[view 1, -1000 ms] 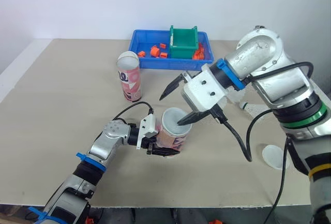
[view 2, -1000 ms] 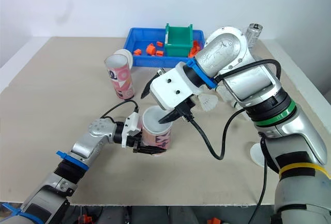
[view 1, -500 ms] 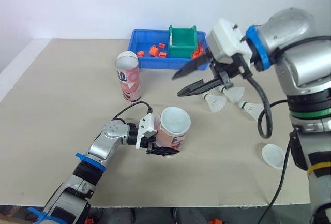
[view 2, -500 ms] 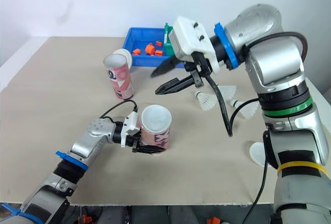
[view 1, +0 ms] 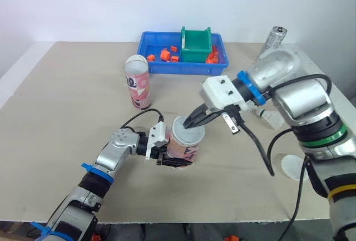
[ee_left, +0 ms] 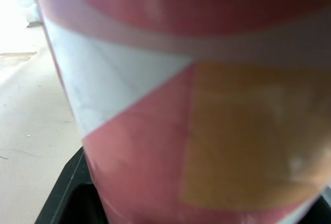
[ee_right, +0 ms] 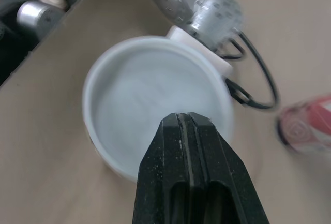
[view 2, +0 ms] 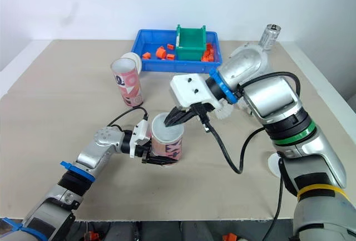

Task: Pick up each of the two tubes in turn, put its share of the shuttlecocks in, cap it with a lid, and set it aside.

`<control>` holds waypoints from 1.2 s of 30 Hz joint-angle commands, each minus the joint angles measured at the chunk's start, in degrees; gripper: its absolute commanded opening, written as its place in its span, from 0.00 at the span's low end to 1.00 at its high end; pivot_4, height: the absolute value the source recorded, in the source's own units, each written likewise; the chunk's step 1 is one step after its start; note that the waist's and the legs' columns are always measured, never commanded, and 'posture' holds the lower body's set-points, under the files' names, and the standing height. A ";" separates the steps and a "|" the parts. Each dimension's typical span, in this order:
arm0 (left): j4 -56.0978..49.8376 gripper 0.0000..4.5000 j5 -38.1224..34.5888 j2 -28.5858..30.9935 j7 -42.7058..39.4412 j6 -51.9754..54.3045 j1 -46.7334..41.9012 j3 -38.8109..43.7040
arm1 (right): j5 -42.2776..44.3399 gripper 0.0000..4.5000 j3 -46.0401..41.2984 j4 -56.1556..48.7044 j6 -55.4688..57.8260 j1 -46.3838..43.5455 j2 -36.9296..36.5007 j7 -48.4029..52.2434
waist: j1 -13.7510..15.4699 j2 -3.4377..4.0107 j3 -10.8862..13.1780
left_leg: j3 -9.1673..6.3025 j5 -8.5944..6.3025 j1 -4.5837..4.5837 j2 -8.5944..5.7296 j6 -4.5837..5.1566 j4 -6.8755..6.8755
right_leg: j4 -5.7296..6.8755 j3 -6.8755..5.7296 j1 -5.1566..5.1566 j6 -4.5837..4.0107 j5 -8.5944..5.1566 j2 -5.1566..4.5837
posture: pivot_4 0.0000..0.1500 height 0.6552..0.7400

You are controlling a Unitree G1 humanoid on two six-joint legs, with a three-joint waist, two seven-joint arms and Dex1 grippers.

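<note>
Beige table, blue tray at its far edge, green open box standing in the tray's right half, small orange pieces loose beside it, upright metal cylinder at far right.

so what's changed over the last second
The right gripper, which had swung up toward the blue plastic bin with fingers open, has come back down with fingers shut, tips at the white round lid capping the pink cardboard tube. The left gripper still clamps that tube. The second pink tube, the loose white lid and the white shuttlecocks stayed put.
</note>
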 commanded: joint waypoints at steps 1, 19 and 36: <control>3.63 0.66 3.07 1.69 0.90 1.08 0.39 0.02 | -2.66 0.02 5.64 -2.18 -2.75 0.20 -0.34 2.36 | -0.02 0.00 0.00 | 0.00 0.00 0.00 0.01 0.00 0.00 | 0.00 -0.01 0.00 0.00 0.00 0.00 | 1.00 0.89; 3.89 0.66 2.89 1.30 1.61 0.65 0.51 0.69 | -1.37 0.02 -2.73 4.34 -0.26 -0.24 7.10 1.42 | -0.84 -0.72 -1.52 | 0.02 -0.51 1.25 0.27 -0.81 -0.05 | -0.96 -1.14 0.46 -0.53 0.10 -1.06 | 1.00 0.89; 4.51 0.66 1.81 0.81 0.55 -0.10 -1.01 1.85 | 19.20 0.99 -28.79 -8.20 24.96 20.63 -7.75 -11.88 | 1.00 -0.19 -0.99 | -0.17 -1.04 0.02 0.08 0.31 -0.05 | -0.94 -1.16 -0.36 0.36 0.55 -0.84 | 1.00 0.89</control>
